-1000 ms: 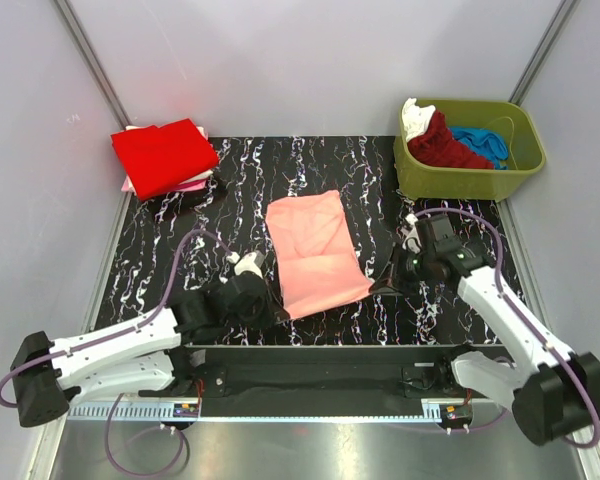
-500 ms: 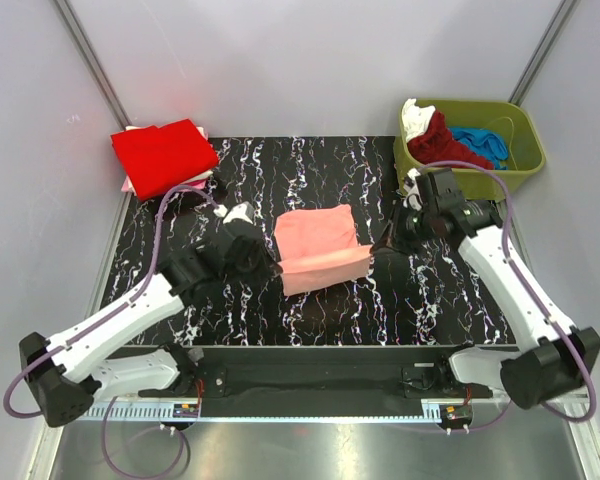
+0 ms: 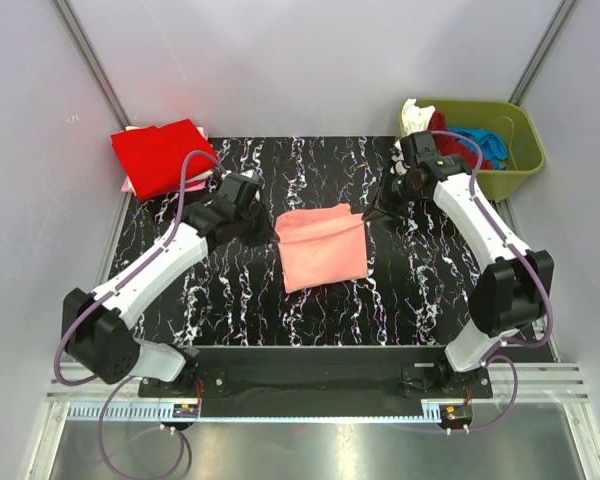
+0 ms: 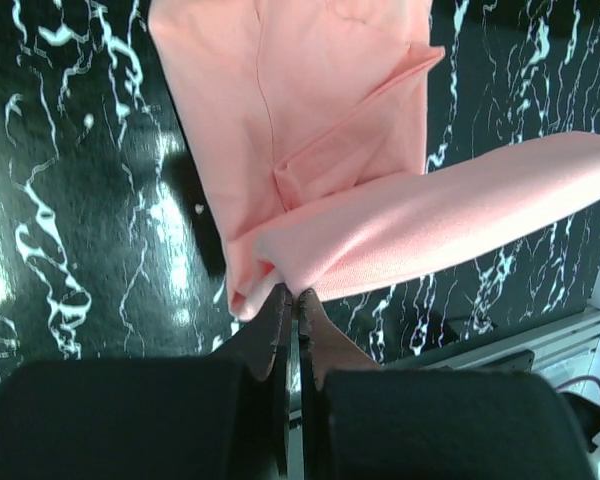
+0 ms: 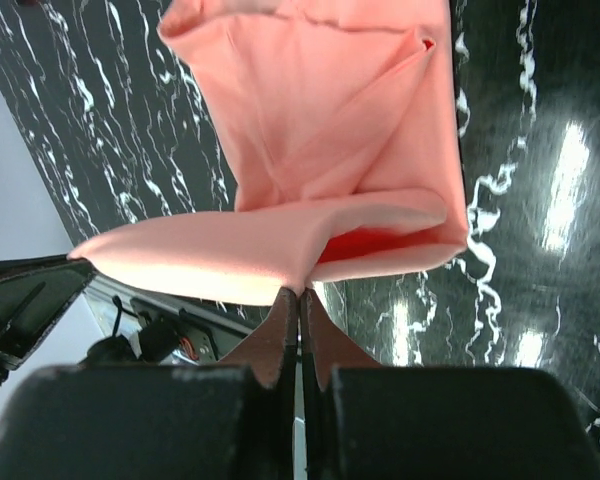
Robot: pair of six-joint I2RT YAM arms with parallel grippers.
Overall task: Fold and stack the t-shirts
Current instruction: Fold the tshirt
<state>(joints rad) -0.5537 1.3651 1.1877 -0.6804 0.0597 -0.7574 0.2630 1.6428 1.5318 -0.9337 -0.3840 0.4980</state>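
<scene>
A salmon-pink t-shirt [image 3: 323, 250] lies in the middle of the black marbled table, its near half doubled over towards the back. My left gripper [image 3: 271, 232] is shut on the shirt's left corner [image 4: 255, 270], and my right gripper [image 3: 368, 213] is shut on its right corner [image 5: 325, 262]. Between the two grips the lifted edge [image 4: 450, 215] hangs a little above the lower layer [image 5: 330, 110]. A folded bright red t-shirt [image 3: 162, 155] sits at the back left on a pale pink one [image 3: 131, 185].
An olive-green tub [image 3: 515, 180] stands at the back right, holding a blue shirt [image 3: 480, 140] and a white one [image 3: 412, 112]. My right arm crosses in front of the tub. Grey walls close in the back and sides.
Both grippers have moved from the near side towards the back, carrying the shirt's near edge over its far part. The long shirt now shows as a shorter, doubled shape.
</scene>
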